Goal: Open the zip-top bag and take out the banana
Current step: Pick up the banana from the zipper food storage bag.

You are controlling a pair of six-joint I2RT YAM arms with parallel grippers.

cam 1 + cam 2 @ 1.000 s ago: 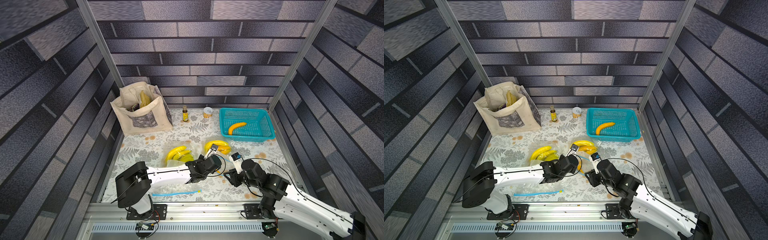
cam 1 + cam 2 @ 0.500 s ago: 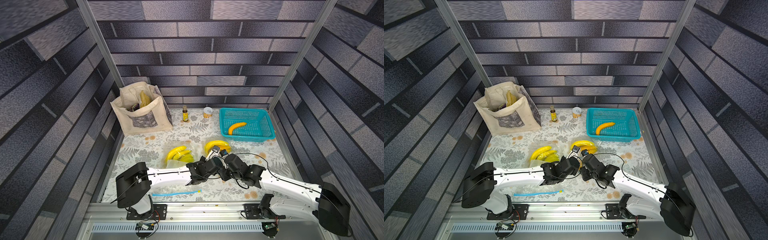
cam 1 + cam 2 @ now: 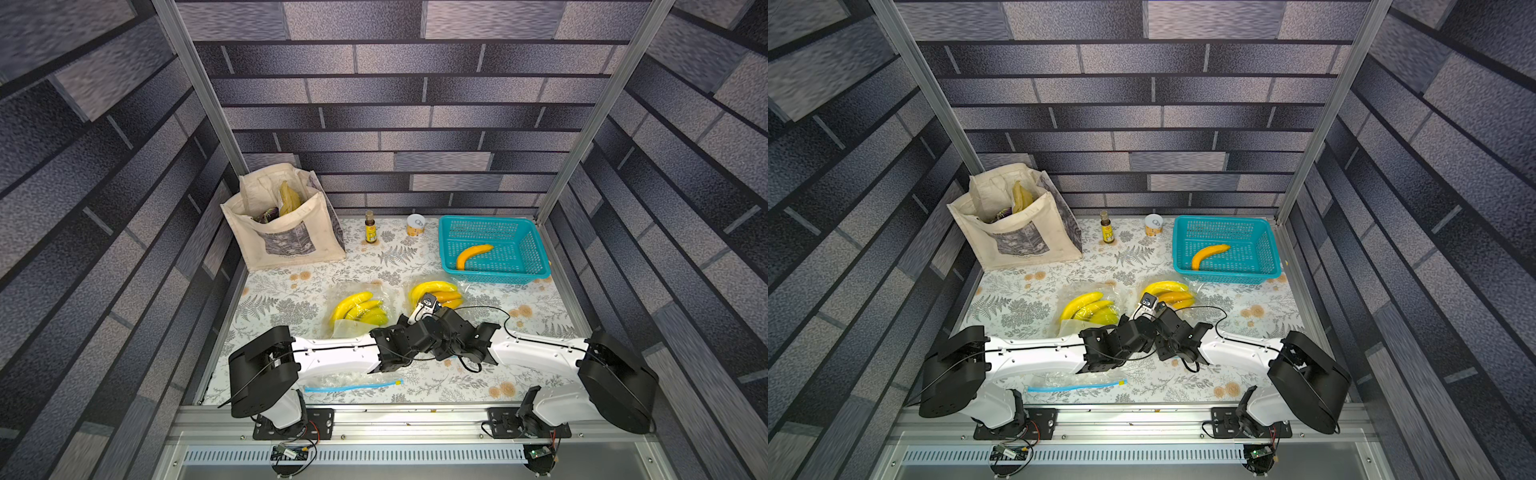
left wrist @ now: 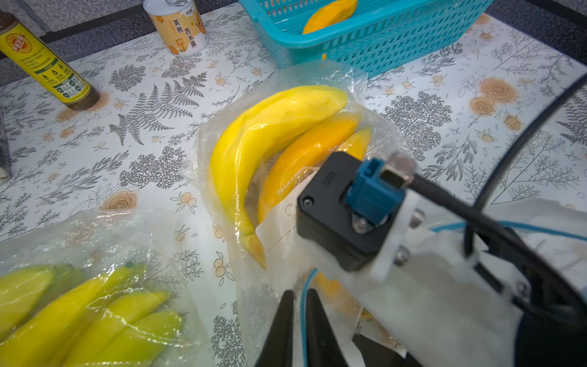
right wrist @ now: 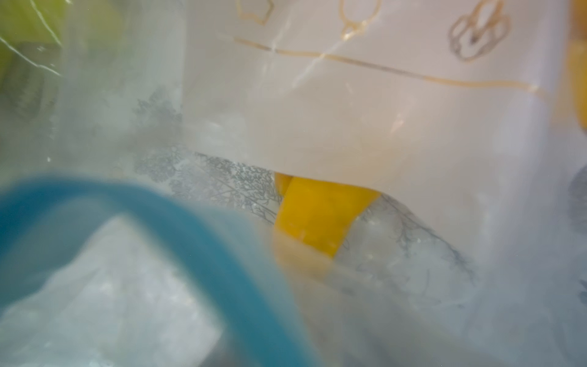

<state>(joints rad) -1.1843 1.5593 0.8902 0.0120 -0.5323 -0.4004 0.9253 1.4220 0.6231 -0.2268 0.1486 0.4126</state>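
Zip-top bag (image 4: pixel 254 178) lies mid-table, just in front of the teal basket (image 4: pixel 397 38); mouth looks parted. Left gripper (image 4: pixel 300 298) pinches its blue zip edge (image 4: pixel 304 317). Right gripper (image 3: pixel 420 312) at the mouth, can't tell jaw state. Banana (image 4: pixel 305 155) inside the bag, not yet out; extraction left.

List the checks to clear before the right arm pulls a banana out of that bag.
1. Left gripper shut on the zip-top bag's edge: ok.
2. Bag mouth open: ok, the right wrist view appears to look inside.
3. Banana end exposed for a grasp: ok.
4. Right gripper open: cannot tell, fingers hidden.
5. Teal basket has free room: ok.
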